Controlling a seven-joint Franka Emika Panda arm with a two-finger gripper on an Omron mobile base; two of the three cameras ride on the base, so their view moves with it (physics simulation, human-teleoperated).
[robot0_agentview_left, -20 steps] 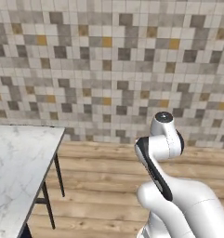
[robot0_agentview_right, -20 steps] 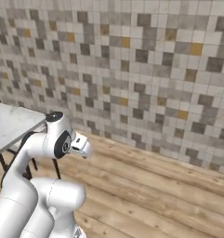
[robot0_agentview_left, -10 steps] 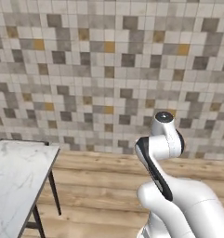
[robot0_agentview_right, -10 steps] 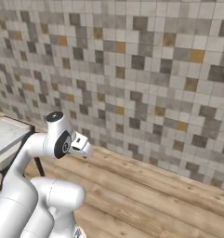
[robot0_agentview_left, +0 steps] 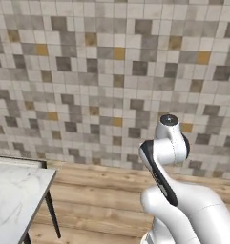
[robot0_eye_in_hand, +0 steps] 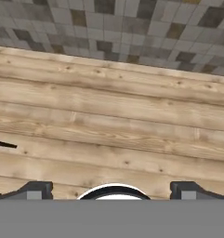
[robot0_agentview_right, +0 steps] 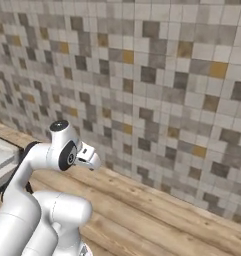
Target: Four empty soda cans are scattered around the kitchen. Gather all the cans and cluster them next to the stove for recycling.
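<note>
Sliding leftward in both base views, the marble table shows the base is driving on, while the gripper hangs spread wide and empty over wood floor, no can near its fingers.

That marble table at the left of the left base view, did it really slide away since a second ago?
No. The marble table drifts left in the picture, but the tiled wall grows larger at the same time, so the camera on the base moved, not the table.
</note>
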